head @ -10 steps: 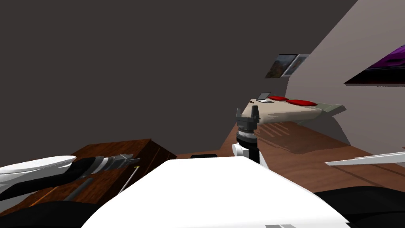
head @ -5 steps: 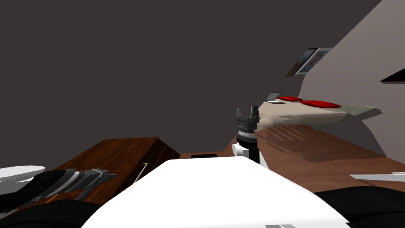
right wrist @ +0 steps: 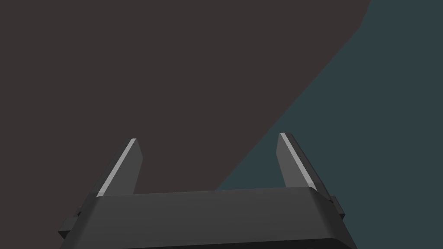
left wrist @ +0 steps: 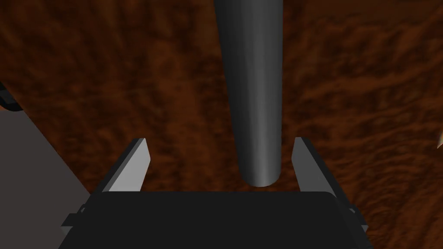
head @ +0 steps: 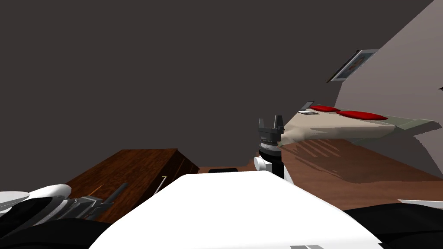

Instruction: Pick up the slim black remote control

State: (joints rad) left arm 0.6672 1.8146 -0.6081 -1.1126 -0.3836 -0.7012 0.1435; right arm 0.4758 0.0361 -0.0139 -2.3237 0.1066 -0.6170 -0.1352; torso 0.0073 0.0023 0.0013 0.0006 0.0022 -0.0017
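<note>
The left gripper (left wrist: 220, 139) holds its fingers apart around the dark remote (left wrist: 255, 108) on the brown bench (head: 138, 164), lower left of the head view. Next, I think: squeeze, then lift. The right gripper (head: 271, 122) has its fingers apart too.

**A:** What colour is the low, reddish-brown wooden table (head: 138, 166) close up?

**B:** Red-brown all over, with a darker mottled grain running through it. The slim, dark grey remote control (left wrist: 253, 86) on it has a paler sheen down its middle.

**A:** And the rest of the room?

**B:** The brown plank floor (head: 359, 166) is a warm tone. The flat beige bed (head: 320, 127) has two bright red cushions (head: 362, 115). The long, dark brownish-grey wall (head: 151, 65) is plain. The lighter taupe side wall (head: 402, 78) has a white-framed picture (head: 352, 65).
</note>
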